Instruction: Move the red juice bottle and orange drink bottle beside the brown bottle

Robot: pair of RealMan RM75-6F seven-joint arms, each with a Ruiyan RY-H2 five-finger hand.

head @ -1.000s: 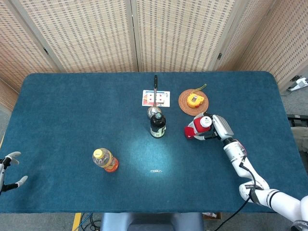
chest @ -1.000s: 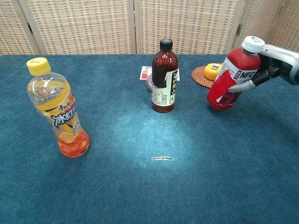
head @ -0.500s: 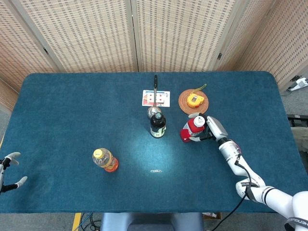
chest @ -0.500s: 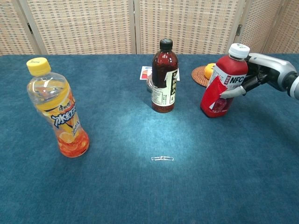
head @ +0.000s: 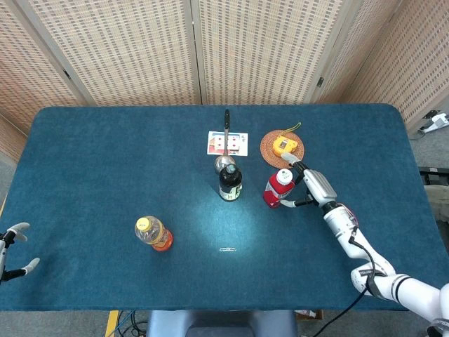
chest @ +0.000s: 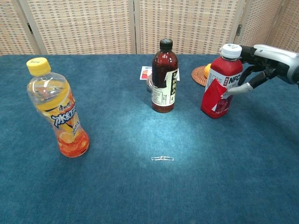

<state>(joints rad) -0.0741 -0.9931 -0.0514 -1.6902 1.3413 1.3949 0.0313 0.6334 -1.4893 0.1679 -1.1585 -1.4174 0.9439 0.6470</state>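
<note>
The red juice bottle (chest: 219, 81) stands on the blue bench (head: 105, 154) just right of the brown bottle (chest: 164, 79), a small gap between them, so it looks set where the task wants it. Its long axis is near vertical, white cap up, leaning a little; the label faces the near side. The right robot hand (chest: 261, 63) reaches in from the right with its fingers around the upper part of the bottle, one fingertip against the label; I judge it grips the bottle, though the hold looks loose, as if steadying it upright. Behind it lies a woven coaster (head: 281, 148) with a small yellow thing on it.

The orange drink bottle (chest: 57, 109) stands well apart at the near left, upright, yellow cap up, untouched. The left robot hand (head: 14, 250) rests at the far left edge, fingers spread, holding nothing, probably waiting for that bottle.
</note>
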